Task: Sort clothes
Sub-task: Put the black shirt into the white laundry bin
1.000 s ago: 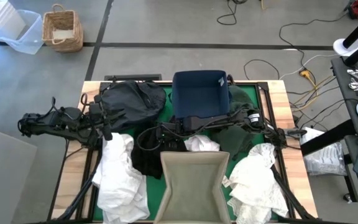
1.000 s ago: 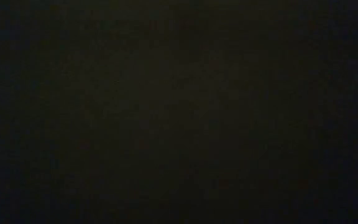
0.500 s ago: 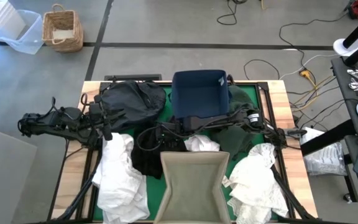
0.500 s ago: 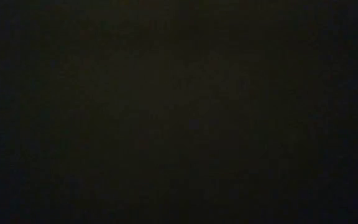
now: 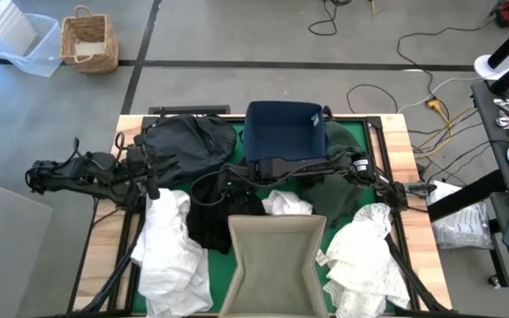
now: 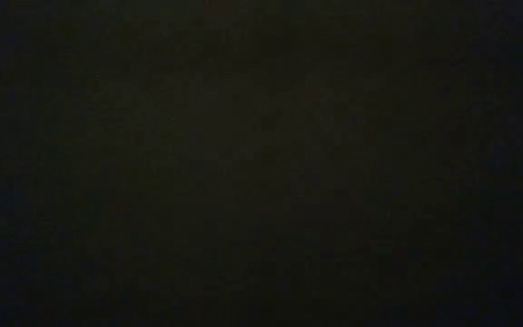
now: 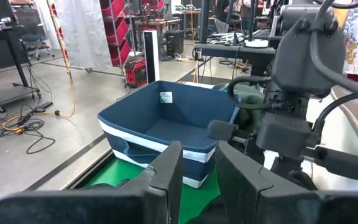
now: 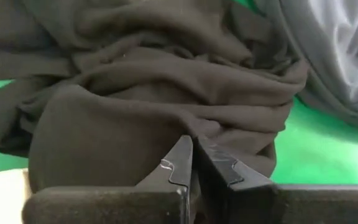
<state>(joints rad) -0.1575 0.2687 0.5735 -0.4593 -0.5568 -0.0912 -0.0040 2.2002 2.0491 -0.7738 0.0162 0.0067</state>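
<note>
**Right fingers pinch shut on the black garment**

Since a second ago the right arm's wrist has edged toward the navy bin, and its fingers, then apart, have come together on dark cloth; the left arm and all the other clothes lie as before.

The left gripper (image 5: 155, 184) sits at the counter's (image 5: 396, 132) left side, with the charcoal grey garment (image 5: 184, 141) just beyond its fingers (image 7: 166, 171) and a white garment (image 5: 170, 247) just on the near side of them. Those fingers stand narrowly apart with nothing between them, and in the left wrist view they aim across at the navy bin (image 7: 166, 121) and the right arm's wrist.

The black garment (image 5: 208, 221) lies in the middle of the green mat (image 5: 228, 155). The right gripper (image 5: 222, 184) reaches over it, and its fingers (image 8: 180, 163) are pressed together on a fold of that black garment (image 8: 135, 118), gathered directly ahead of the fingertips. A smaller white piece (image 5: 285, 203) lies just to the right of those fingers, against the rim of the beige bin (image 5: 277, 256).

Further right, the dark green garment (image 5: 338, 190) lies under the right arm, and another white garment (image 5: 365, 256) spreads at the counter's right edge, well apart from both pairs of fingers.

The low view is dark.
</note>
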